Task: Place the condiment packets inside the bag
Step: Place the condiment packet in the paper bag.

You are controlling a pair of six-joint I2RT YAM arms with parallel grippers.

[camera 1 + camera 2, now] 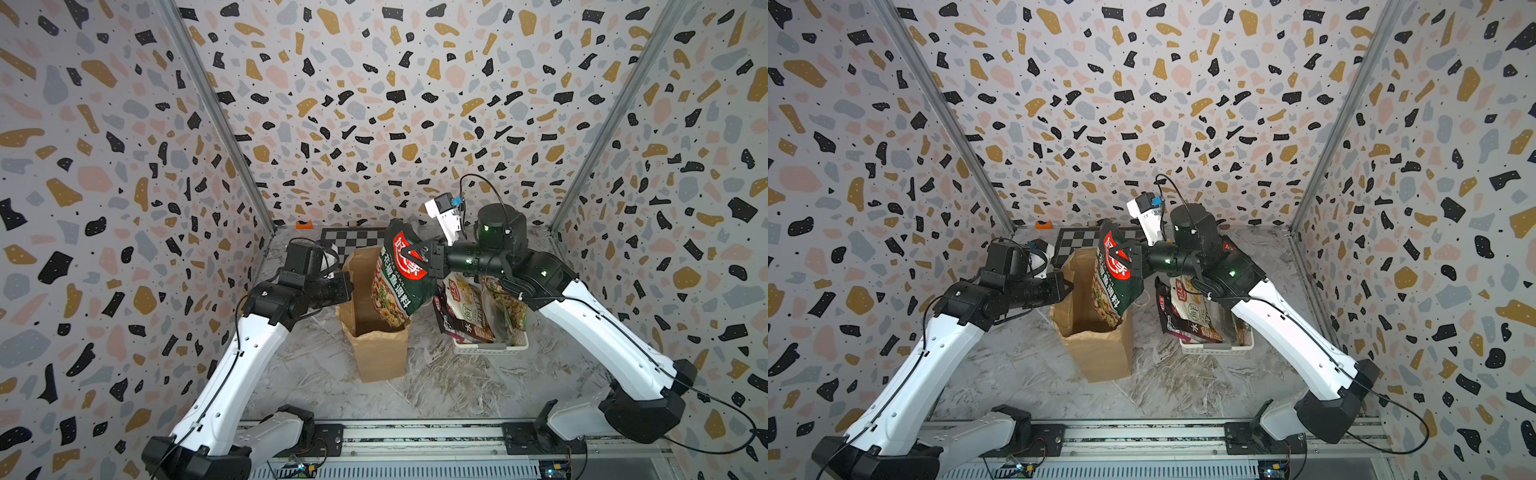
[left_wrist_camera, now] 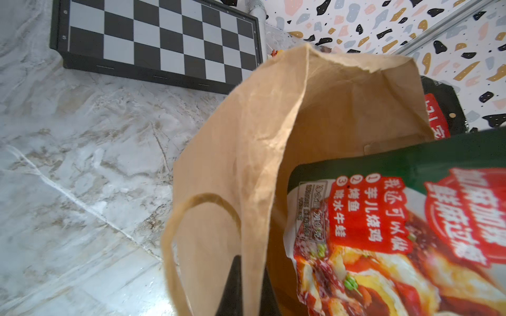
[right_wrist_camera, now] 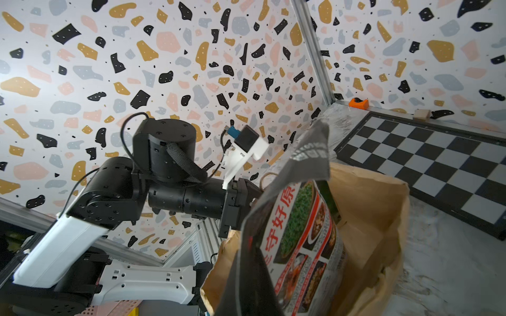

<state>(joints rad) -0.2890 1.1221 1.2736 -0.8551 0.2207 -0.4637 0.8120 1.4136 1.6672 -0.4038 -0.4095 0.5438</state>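
The dark-green packet [image 1: 401, 278] hangs upright at the centre of both top views. Its lower end is in the open mouth of the bag [image 1: 376, 353], and its red logo is above the rim. The right end effector [image 1: 417, 254] is clenched on the packet at the logo. The bag stands on the marble bench [image 1: 436, 386], and the left end effector [image 1: 348, 286] is clamped on its rim at the frame-left side. To the frame right, the other condiment packets [image 1: 465, 309] stand in a white basket [image 1: 490, 348], partly under the right arm.

The left wrist view shows the packet's printed face [image 2: 383, 219] inside the bag's mouth. It also shows a paper-cord handle [image 2: 197, 199] on the outer wall and a dark finger [image 2: 234, 290] against the paper.

The right wrist view shows the packet's other face [image 3: 301, 232] with its grey top flap. It also shows the left end effector [image 3: 246, 194] at the bag's rim. A chessboard [image 3: 438, 169] lies at the right of that frame, with an orange piece [image 3: 358, 103] in the corner behind it.
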